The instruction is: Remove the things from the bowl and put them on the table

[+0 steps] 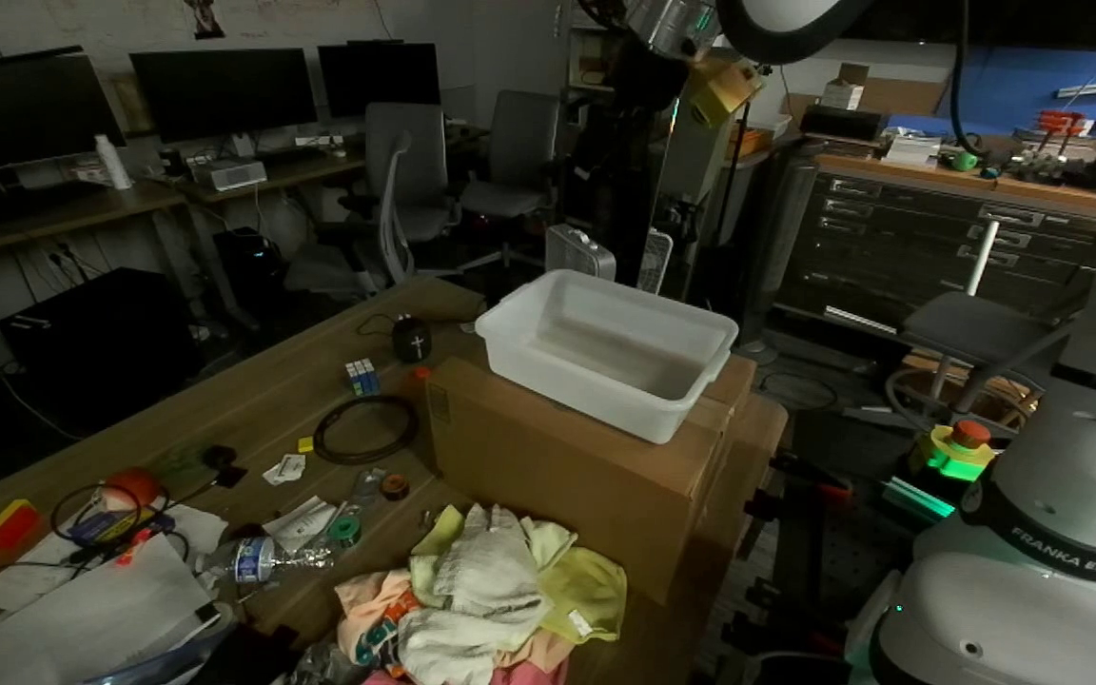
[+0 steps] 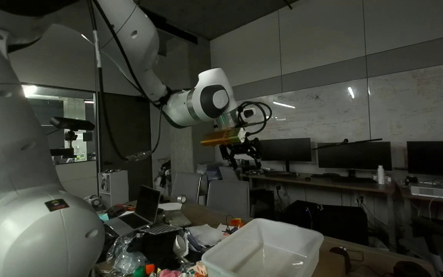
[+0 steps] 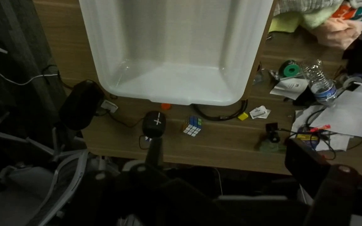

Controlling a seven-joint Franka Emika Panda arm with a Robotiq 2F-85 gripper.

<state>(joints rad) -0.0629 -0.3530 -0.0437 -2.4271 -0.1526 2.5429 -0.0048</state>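
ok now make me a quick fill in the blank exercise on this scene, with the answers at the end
The bin rests on a box made of ____.
The pincer is ____, not shut.
The bottle lies on its ____.
The small block beside the thick black cable is coloured ____.

Missing words: cardboard; open; side; yellow.

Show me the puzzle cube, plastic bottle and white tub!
Puzzle cube (image 3: 192, 129), wrist view: its white face.
Plastic bottle (image 1: 255, 559), in an exterior view: its label.
White tub (image 1: 610, 360), in an exterior view: its inside floor.
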